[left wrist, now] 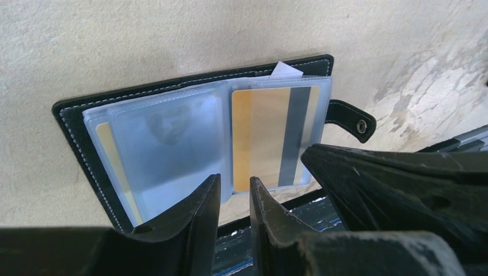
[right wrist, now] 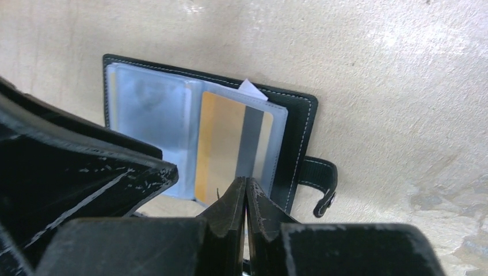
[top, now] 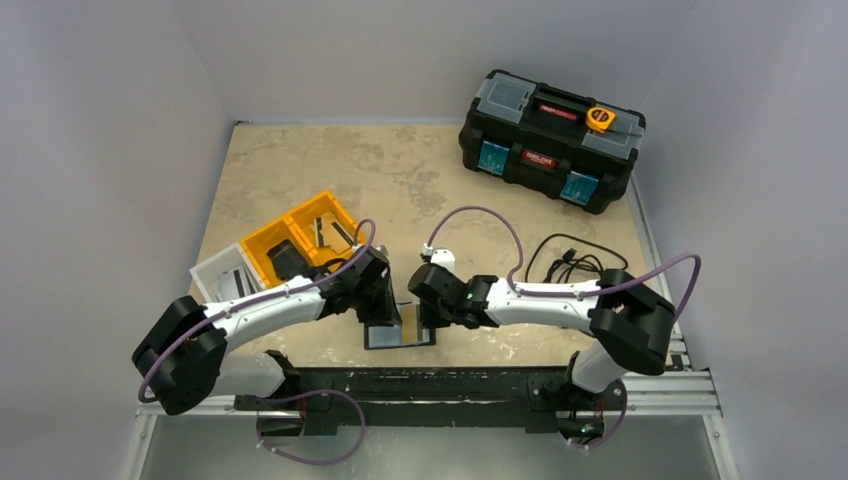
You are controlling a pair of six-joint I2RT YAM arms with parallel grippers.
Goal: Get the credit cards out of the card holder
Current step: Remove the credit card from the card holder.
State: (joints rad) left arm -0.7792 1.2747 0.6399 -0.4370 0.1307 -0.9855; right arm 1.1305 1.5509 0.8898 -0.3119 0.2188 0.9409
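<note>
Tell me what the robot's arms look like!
The left arm and right arm have smooth white tubes between chunky black joints. Loopy purple cables run along each. A tiny green light glows on the right arm. Both end in two black pointy fingers with pale scratches.

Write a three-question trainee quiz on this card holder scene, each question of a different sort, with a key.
1. True or false: the card holder lies folded shut.
2. Multiple choice: the right tool is A) wide open, B) shut, C) out of view.
3. Fill in: the credit card facing up in the holder is ____ with a grey stripe.
Key: 1 false, it lies open; 2 B; 3 gold.
</note>
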